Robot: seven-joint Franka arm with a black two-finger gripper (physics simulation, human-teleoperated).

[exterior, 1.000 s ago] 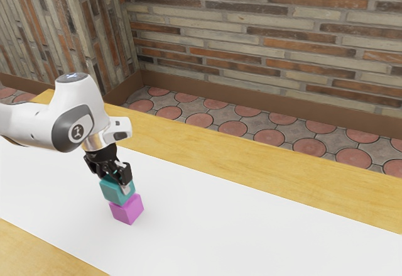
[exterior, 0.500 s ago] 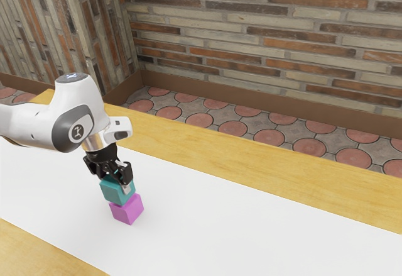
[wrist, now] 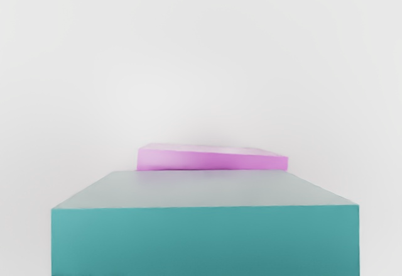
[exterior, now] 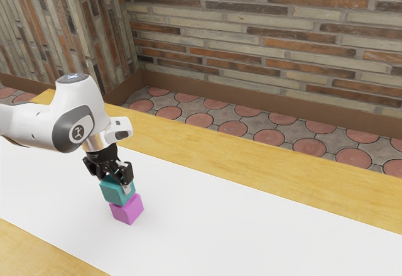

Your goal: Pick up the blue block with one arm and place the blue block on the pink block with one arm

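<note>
On the white table [exterior: 264, 232], the blue-green cube [exterior: 117, 192] sits on the pink cube [exterior: 127, 210]. The black gripper [exterior: 115, 175], at its twelve o'clock, still has its fingers on the blue-green cube and has not lifted: stacking is not done yet.

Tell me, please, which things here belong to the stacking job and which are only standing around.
Belongs to the job:
- blue block, sitting on the pink one
- pink block
- gripper, at the blue block's top

Only around:
- white mat
- wooden table
- brick wall
- tiled floor
</note>
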